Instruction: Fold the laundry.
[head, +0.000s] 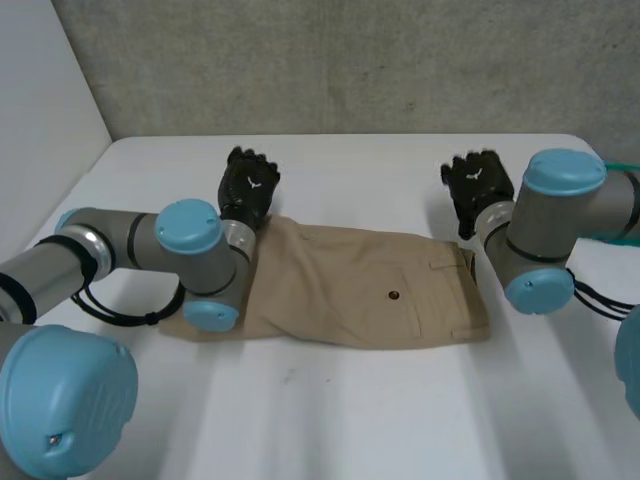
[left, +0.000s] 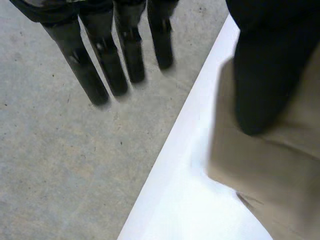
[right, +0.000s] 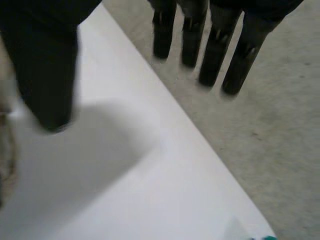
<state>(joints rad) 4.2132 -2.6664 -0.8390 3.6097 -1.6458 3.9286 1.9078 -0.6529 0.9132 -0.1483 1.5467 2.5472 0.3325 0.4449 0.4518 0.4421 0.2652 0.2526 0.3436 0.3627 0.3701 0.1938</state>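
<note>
The worktop (head: 330, 410) carries the khaki trousers (head: 340, 290), which lie flat across its middle. For the fold, I judge each hand should drop onto a far corner and pinch all layers together, so the edges come over matched. Both arms reach to the cloth's far edge, with the left hand (head: 248, 187) at the far left corner and the right hand (head: 477, 185) just beyond the far right corner. Each has straight fingers and holds nothing.

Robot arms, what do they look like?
The left arm and right arm are fat grey tubes with round light-blue caps at the joints. The left robot hand and right robot hand are black, each with a tiny white mark on its back.
</note>
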